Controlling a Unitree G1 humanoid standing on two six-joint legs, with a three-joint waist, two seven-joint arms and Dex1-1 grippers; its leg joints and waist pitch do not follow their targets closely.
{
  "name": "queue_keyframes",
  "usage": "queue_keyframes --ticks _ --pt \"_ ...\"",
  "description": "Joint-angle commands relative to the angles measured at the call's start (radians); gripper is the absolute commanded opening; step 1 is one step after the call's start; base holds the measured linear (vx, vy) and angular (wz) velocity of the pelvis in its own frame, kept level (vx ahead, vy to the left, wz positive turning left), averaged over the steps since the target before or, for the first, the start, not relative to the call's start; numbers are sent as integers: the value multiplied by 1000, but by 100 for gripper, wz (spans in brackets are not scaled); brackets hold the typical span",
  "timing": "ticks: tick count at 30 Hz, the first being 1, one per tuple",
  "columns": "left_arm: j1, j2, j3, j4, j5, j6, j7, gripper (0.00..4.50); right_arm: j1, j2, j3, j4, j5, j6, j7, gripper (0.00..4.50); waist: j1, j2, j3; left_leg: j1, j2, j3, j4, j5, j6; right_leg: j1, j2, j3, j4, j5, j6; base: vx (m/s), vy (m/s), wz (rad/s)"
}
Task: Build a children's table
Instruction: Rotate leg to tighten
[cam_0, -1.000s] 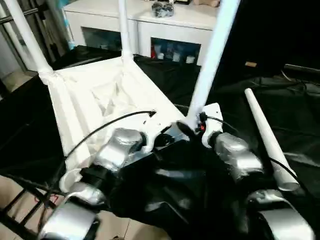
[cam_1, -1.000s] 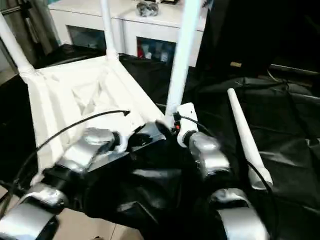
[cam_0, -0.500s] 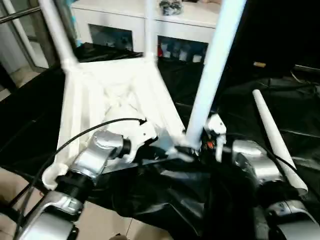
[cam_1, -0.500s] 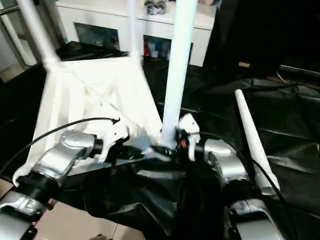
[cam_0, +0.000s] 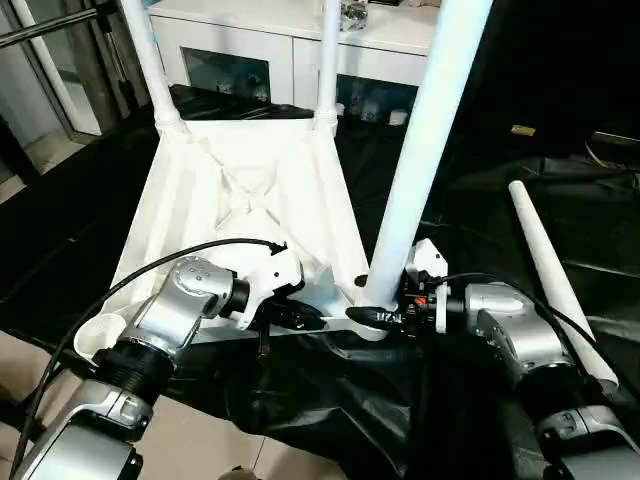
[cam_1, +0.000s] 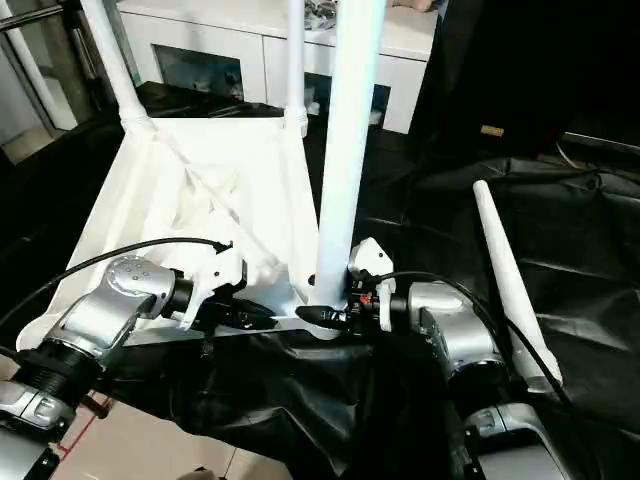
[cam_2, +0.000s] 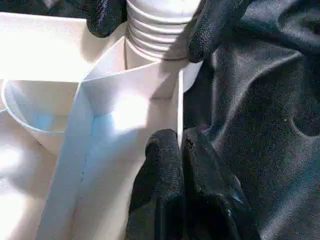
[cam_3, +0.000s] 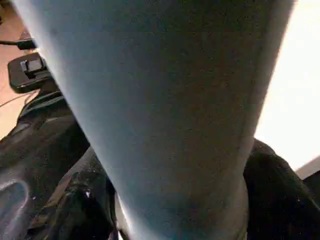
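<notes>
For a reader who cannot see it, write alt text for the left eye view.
An upturned white table top lies on black cloth, with three legs standing in its corner sockets. The right gripper is at the base of the nearest leg; the left gripper is at the top's near edge. A fourth leg lies loose at right.

Smooth white plastic top (cam_0: 250, 190), ribbed; glossy tube legs (cam_0: 425, 140). Crinkly shiny black sheet (cam_0: 520, 215). Matt black rubbery fingers (cam_2: 165, 190), silver metal forearms (cam_0: 515, 335).
</notes>
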Motion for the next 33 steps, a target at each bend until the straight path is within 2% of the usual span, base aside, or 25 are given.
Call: queue_keyframes --ticks 1,3,4,5,6,7,9,10,13,14,16,18,22,26,28,29,31,33 --pt "-32 -56 7 5 -8 -5 72 0 6 42 18 23 3 28 -44 276 -5 -1 -56 5 25 2 -60 -184 40 53 -73 47 -73 -179 -210 0 0 0" --pt "-51 -90 20 34 11 3 154 0 -17 71 -12 80 -19 33 -176 276 -6 1 -54 8 24 -1 -63 -215 26 52 -76 46 -81 -242 -197 0 0 0" --pt "-68 -118 30 58 27 20 225 0 -43 92 -32 138 -49 39 -308 276 -15 1 -48 9 22 -1 -67 -241 11 47 -74 46 -86 -298 -184 0 0 0" --pt "-84 -144 39 81 41 33 292 0 -65 110 -48 189 -71 47 -420 276 -22 0 -48 14 20 -5 -68 -264 -12 47 -76 44 -92 -369 -164 0 0 0" --pt "-92 -158 44 93 49 39 329 0 -75 119 -55 214 -78 51 -470 276 -27 -1 -49 15 19 -6 -68 -267 -19 47 -76 44 -93 -387 -158 0 0 0" --pt "-105 -179 52 112 56 55 379 0 -82 132 -62 234 -84 53 -520 275 -30 -3 -49 11 17 -7 -67 -264 -19 49 -78 44 -96 -403 -145 0 0 0" --pt "-114 -195 59 125 60 67 416 0 -86 144 -67 245 -86 55 -551 275 -30 -6 -51 8 16 -5 -65 -251 -4 51 -78 45 -99 -397 -134 0 0 0" --pt "-134 -236 74 151 62 85 489 0 -88 179 -78 250 -86 68 -612 275 -30 -9 -52 9 15 -2 -62 -240 10 48 -75 46 -99 -377 -134 0 0 0" --pt "-144 -266 82 158 59 99 527 0 -89 208 -80 247 -91 73 -648 275 -24 -6 -55 5 16 -2 -61 -200 20 51 -74 46 -92 -312 -148 0 0 0" --pt "-143 -272 81 154 58 100 528 0 -88 215 -80 246 -90 67 -647 275 -24 -7 -55 5 16 -2 -62 -200 22 51 -73 46 -91 -305 -150 0 0 0" --pt "-138 -282 73 145 57 95 511 0 -92 229 -81 250 -80 42 -620 345 -24 -5 -56 4 18 -2 -62 -199 30 52 -73 46 -88 -265 -165 0 0 0" --pt "-127 -278 60 134 55 79 476 0 -101 232 -83 255 -61 40 -586 345 -25 -2 -56 6 18 -1 -62 -206 31 52 -73 45 -88 -261 -171 0 0 0" --pt "-107 -253 43 114 48 68 419 0 -92 205 -59 225 -70 24 -525 388 -28 -3 -53 4 18 -3 -65 -236 31 52 -75 45 -94 -311 -159 0 0 0" --pt "-82 -212 26 84 39 43 340 0 -69 151 -29 170 -59 -7 -383 388 -28 -6 -57 1 20 -2 -62 -203 48 56 -75 46 -87 -249 -170 0 0 0" --pt "-70 -193 21 66 33 42 303 0 -58 126 -20 144 -51 -19 -316 388 -28 -4 -57 2 20 -1 -61 -181 56 56 -73 47 -83 -200 -190 0 0 0" --pt "-58 -168 12 48 26 24 255 0 -48 99 -12 117 -42 -34 -245 388 -26 -6 -59 1 21 -1 -59 -174 62 60 -74 46 -80 -181 -197 0 0 0" --pt "-51 -152 9 39 21 21 225 0 -40 79 -4 98 -35 -34 -195 388 -27 -6 -58 0 22 0 -59 -167 73 58 -73 47 -75 -146 -210 0 0 0" --pt "-43 -127 4 29 14 3 177 0 -28 53 9 70 -30 -31 -123 388 -23 -7 -59 2 22 2 -57 -167 75 59 -72 45 -73 -149 -214 0 0 0"
